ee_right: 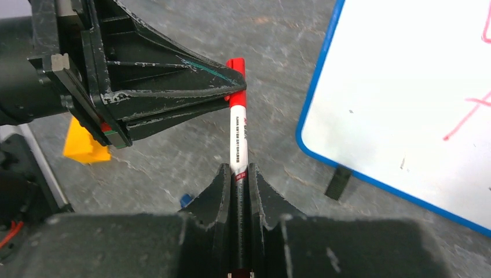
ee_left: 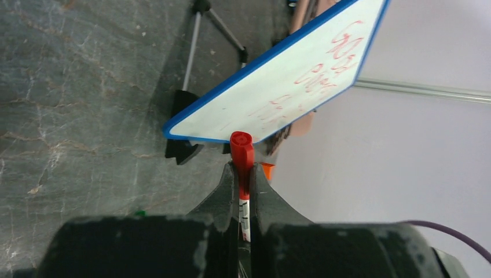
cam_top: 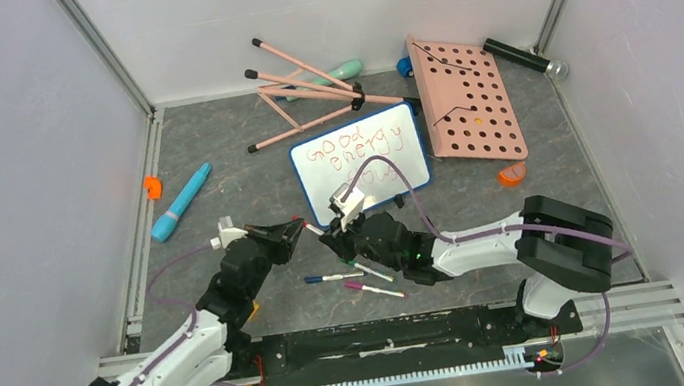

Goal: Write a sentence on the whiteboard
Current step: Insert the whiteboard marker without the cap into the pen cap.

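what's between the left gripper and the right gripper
A red marker spans the gap, red end in the left gripper, barrel in the right gripper; clearest in the right wrist view.

**Contents by count.** One small white whiteboard with a blue rim point(cam_top: 407, 143), bearing three lines of red handwritten letters point(cam_top: 353, 158). One pink perforated pegboard panel point(cam_top: 485, 122). One stand of pink rods point(cam_top: 324, 91). Two black grippers: left gripper point(ee_left: 243, 176), right gripper point(ee_right: 238, 174). One red-capped white marker point(ee_right: 238, 136); three thin white markers point(cam_top: 333, 277). Two small orange pieces point(cam_top: 152, 186). One fat blue pen point(cam_top: 181, 202). One black cylinder point(cam_top: 516, 55). One mint-green tube point(cam_top: 346, 70).
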Controlling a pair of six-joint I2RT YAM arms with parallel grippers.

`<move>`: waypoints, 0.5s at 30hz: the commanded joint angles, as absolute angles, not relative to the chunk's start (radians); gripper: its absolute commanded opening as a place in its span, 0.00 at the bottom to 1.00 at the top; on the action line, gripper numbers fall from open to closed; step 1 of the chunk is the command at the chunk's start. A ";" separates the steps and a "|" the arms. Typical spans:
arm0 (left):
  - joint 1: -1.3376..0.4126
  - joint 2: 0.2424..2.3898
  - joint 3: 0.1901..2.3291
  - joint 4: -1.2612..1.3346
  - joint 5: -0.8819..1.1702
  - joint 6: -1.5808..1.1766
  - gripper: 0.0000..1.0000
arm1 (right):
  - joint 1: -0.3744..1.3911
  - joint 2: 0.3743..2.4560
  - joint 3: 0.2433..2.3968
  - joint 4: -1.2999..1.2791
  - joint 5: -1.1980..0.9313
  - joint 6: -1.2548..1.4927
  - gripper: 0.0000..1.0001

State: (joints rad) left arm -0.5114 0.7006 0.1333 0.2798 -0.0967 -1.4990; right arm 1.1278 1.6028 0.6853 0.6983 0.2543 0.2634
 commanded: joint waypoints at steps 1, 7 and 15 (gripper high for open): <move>-0.755 0.785 0.208 0.393 0.063 -1.558 0.02 | 1.107 1.563 0.749 0.684 0.298 0.234 0.00; -0.864 0.880 0.224 0.414 0.003 -1.621 0.02 | 1.086 1.477 0.669 0.640 0.282 0.252 0.00; -0.918 0.965 0.234 0.410 -0.043 -1.658 0.02 | 1.042 1.394 0.640 0.471 0.233 0.273 0.00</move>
